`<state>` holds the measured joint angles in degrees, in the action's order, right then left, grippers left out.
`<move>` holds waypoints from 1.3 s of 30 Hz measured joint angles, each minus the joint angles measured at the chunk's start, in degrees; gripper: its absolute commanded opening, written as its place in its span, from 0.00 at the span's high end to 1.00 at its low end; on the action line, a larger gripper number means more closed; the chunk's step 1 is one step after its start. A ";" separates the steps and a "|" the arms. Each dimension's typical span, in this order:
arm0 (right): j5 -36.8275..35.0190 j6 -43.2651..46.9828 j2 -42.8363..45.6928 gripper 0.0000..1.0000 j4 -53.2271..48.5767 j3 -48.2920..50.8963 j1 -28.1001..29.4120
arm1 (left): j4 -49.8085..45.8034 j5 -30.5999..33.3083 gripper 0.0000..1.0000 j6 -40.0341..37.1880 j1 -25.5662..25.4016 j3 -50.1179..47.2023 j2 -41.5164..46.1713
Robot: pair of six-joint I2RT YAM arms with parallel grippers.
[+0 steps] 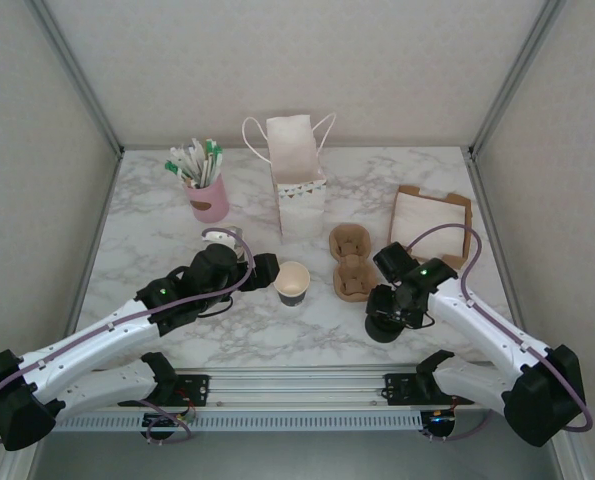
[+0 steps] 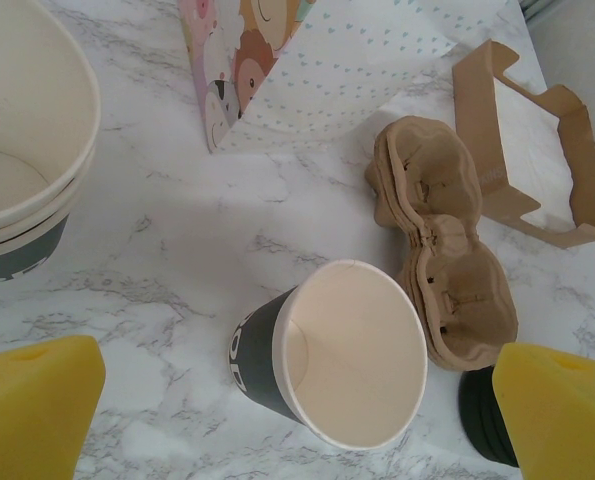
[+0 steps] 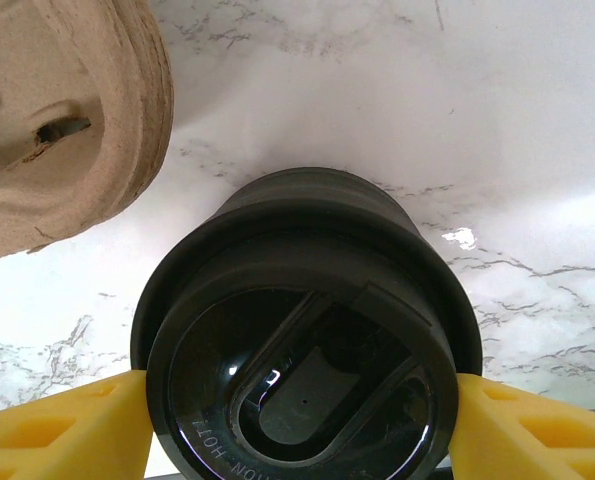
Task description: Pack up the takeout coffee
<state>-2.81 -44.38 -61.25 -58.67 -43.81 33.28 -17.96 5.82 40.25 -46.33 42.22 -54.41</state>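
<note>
in the right wrist view the stack of black lids (image 3: 302,340) is cut by the bottom edge; whether the yellow pads (image 3: 57,430) touch it cannot be told. in the left wrist view stacked cups (image 2: 22,150) run off the left edge; the paper bag (image 2: 307,70) off the top.

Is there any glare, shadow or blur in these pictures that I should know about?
Top external: soft, even light, faint shadows. Left wrist: the lidless cup is sharp; the yellow fingertips at the bottom corners look slightly soft. Right wrist: the stack of black lids looms large, with a small glare spot on the marble table beside it.
</note>
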 measured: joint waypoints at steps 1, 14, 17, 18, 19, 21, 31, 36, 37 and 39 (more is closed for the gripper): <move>0.00 0.00 0.15 0.28 -0.11 0.00 0.00 | 0.00 0.00 0.00 0.00 0.00 0.00 0.04; 1.57 -0.04 0.39 0.27 -0.46 0.02 0.00 | 3.02 -4.50 0.34 1.01 -2.25 -0.68 3.67; 1.97 -0.04 0.42 0.27 -0.48 0.02 0.00 | 4.52 -4.63 0.44 2.05 -4.63 -0.90 4.00; 1.97 -0.04 0.42 0.27 -0.48 0.02 0.00 | 5.14 -4.68 0.47 2.49 -5.49 -1.05 4.02; 1.97 -0.04 0.39 0.27 -0.50 0.02 0.00 | 5.66 -4.59 0.51 2.91 -6.67 -1.16 4.00; 1.97 -0.07 0.39 0.27 -0.50 0.02 0.00 | 6.69 -4.39 0.58 3.85 -9.38 -1.25 3.80; 1.97 -0.42 0.42 0.27 -0.72 0.02 0.00 | 15.34 -0.35 0.75 8.66 -25.51 -1.18 -5.84; 1.95 -0.44 0.96 0.27 -0.72 0.04 0.00 | 19.37 -0.02 0.74 10.01 -30.12 0.04 -16.90; 1.97 -0.44 1.11 0.27 -0.70 0.11 0.00 | 20.41 -0.26 0.74 10.23 -30.51 0.33 -18.82; 1.97 -0.44 1.38 0.27 -0.72 0.24 0.00 | 22.88 -1.03 0.73 10.62 -30.84 0.66 -22.49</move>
<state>-0.84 -44.82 -59.88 -59.40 -43.57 33.28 4.93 4.80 50.87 -77.17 42.87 -76.90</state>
